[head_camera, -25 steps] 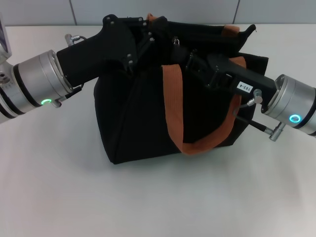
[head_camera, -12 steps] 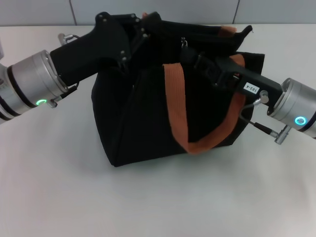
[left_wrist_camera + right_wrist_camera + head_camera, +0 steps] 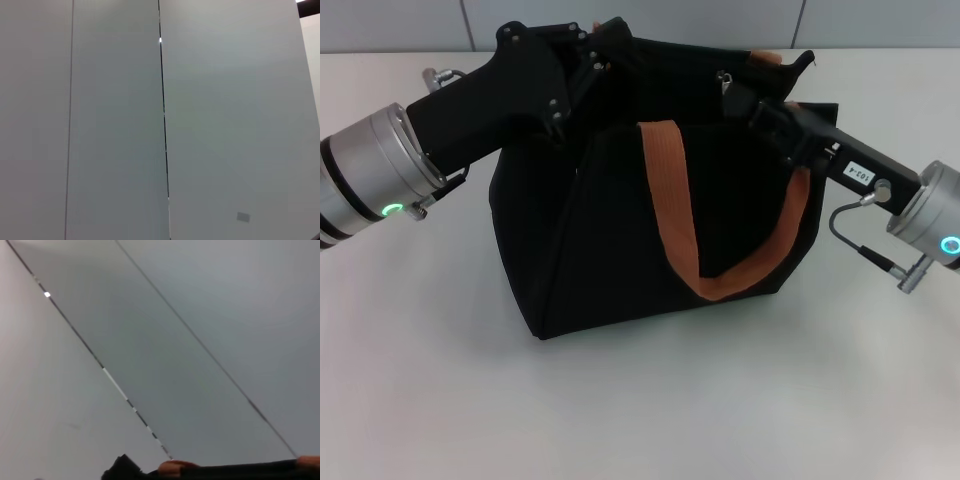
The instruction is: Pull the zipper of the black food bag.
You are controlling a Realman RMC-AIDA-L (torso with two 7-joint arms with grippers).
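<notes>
Boxy black food bag (image 3: 610,240), orange-brown straps (image 3: 670,210)

Silver arms (image 3: 370,175) (one green ring, one blue), black housings

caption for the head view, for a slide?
Left gripper at the black food bag's top-left corner; right gripper by the zipper.

Left gripper (image 3: 595,45) and right gripper (image 3: 745,95) both reach inward from opposite sides.
</notes>
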